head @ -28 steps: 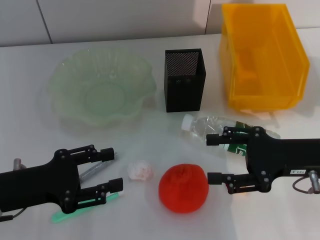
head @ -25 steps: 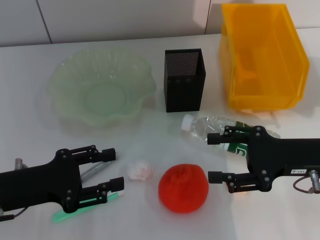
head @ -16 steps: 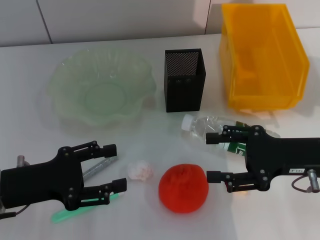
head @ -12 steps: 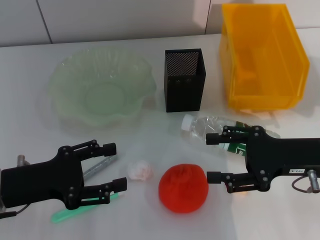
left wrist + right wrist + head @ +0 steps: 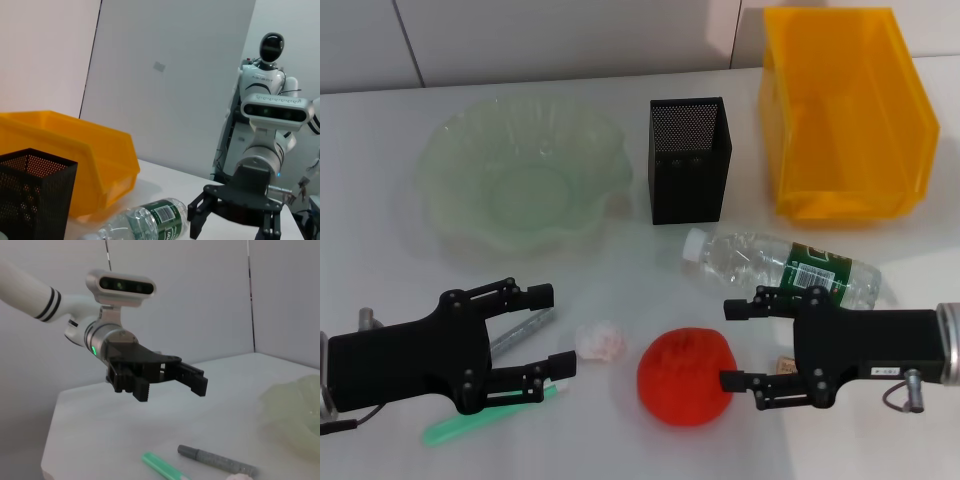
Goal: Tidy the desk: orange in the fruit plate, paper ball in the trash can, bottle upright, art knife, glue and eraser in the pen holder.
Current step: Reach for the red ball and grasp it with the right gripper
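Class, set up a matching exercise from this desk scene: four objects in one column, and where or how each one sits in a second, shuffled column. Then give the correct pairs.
Objects
1. Orange
2. Bottle
3. Pen holder
4. Paper ball

States
A. Lying on its side, in front of the yellow bin
B. Standing upright between the green plate and the bin
C. At the open right gripper, near its lower fingertip
D. On the desk between the left gripper and the orange

Pairs: 1-C, 2-A, 3-B, 4-D
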Controlling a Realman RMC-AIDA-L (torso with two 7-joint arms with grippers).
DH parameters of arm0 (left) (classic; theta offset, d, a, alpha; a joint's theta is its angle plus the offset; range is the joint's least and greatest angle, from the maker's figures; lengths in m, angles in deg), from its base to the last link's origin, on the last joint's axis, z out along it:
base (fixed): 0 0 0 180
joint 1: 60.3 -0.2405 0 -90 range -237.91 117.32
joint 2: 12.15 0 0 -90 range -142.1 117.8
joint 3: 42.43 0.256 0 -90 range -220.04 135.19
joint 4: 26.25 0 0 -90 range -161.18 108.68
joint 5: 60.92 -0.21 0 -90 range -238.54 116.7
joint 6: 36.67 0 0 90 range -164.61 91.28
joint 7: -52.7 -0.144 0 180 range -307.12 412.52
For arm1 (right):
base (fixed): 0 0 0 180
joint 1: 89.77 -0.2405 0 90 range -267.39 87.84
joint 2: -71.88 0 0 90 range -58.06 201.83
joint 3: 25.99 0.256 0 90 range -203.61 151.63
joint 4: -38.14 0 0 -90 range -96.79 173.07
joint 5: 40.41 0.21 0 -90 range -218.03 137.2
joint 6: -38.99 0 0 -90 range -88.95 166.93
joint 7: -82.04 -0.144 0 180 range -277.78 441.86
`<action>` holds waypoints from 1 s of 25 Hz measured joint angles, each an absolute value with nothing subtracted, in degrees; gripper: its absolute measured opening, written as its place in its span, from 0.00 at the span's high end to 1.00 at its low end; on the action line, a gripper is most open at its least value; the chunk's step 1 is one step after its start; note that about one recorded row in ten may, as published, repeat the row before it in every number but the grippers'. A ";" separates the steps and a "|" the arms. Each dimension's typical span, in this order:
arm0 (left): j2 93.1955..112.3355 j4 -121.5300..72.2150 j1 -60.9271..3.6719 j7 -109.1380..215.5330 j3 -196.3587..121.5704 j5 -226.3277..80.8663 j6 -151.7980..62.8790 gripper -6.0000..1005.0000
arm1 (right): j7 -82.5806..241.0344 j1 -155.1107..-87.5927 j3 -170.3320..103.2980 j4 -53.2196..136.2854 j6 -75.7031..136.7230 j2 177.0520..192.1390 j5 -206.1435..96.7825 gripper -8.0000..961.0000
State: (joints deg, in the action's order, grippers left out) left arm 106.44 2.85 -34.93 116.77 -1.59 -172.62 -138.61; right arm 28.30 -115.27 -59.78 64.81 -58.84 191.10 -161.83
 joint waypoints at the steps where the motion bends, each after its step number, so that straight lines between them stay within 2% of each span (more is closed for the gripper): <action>1: 106.44 2.85 -34.86 116.77 -1.50 -172.62 -138.56 0.18 | 28.30 -115.27 -59.78 64.81 -58.84 191.10 -161.83 0.22; 22: 106.41 2.76 -34.80 116.68 -1.38 -172.63 -138.09 0.18 | 27.12 -121.85 -63.87 54.52 -45.34 191.20 -161.66 0.24; 25: 106.41 2.73 -34.89 116.68 -1.38 -172.63 -138.08 0.18 | 27.22 -121.72 -64.01 54.86 -45.17 191.22 -161.61 0.38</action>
State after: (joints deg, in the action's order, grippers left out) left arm 106.41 2.73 -34.89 116.68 -1.38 -172.63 -138.08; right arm 27.22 -121.72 -64.01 54.86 -45.17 191.22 -161.61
